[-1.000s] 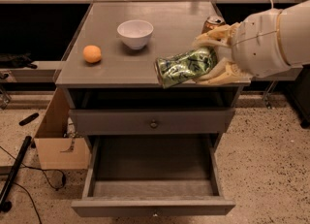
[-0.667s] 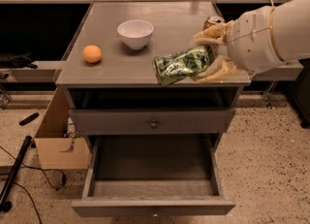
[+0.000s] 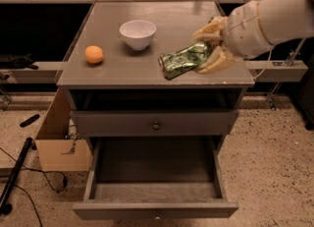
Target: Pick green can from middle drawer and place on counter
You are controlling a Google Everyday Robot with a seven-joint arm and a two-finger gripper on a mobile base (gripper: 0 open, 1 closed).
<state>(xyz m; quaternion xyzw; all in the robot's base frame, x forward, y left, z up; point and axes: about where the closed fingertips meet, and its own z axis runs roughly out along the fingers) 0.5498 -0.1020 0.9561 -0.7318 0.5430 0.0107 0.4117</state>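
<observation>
Speckled flooring is surrounding the grey cabinet, and its counter [image 3: 147, 71] is spanning the upper centre. At the bottom, the middle drawer [image 3: 153, 191] is standing pulled out, with no can inside. Your gripper [image 3: 200, 51] is reaching in from the upper right, pinching the green can [image 3: 182, 61] sideways and low over the counter's front right, probably for a gentle set-down. Whether it is touching, you cannot tell. Left of it, a white bowl [image 3: 138, 33] and an orange [image 3: 93, 54] are sitting well apart.
</observation>
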